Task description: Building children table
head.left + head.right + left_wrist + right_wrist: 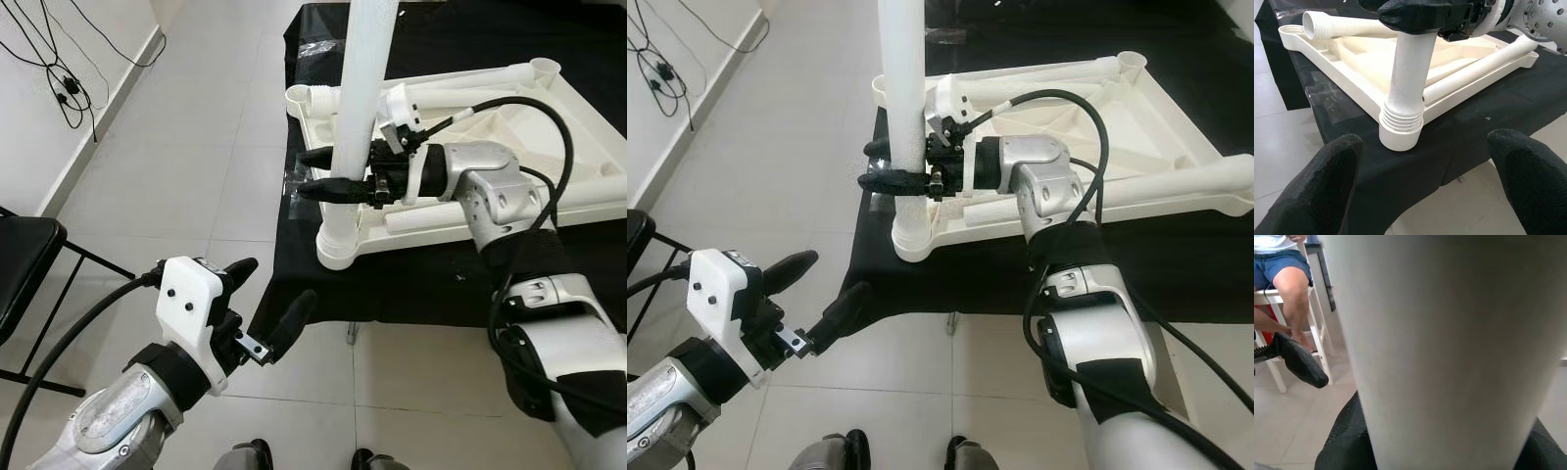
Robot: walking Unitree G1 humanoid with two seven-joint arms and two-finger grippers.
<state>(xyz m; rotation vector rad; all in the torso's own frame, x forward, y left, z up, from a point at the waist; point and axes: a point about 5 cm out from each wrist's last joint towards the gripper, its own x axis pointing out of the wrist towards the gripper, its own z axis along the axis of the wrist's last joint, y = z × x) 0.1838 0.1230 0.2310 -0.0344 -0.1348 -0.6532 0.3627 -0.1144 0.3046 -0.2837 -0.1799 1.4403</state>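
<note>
A white plastic children's tabletop (549, 147) lies upside down on a black-draped table (411, 284). A white tubular leg (361, 88) stands upright in the tabletop's near left corner socket (338, 247). My right gripper (331, 172) is shut on this leg about halfway up, one finger on each side. Loose white legs (470, 83) lie across the tabletop. My left gripper (266, 297) hovers open over the floor, above and left of the table's edge, with nothing between its fingers. In the left wrist view the socket (1400, 132) sits straight ahead.
A black chair (24, 274) stands at the left. Cables (59, 78) trail along the white wall. Light floor tiles lie in front of the table. In the right wrist view a person sits on a white stool (1288, 289) beyond the leg.
</note>
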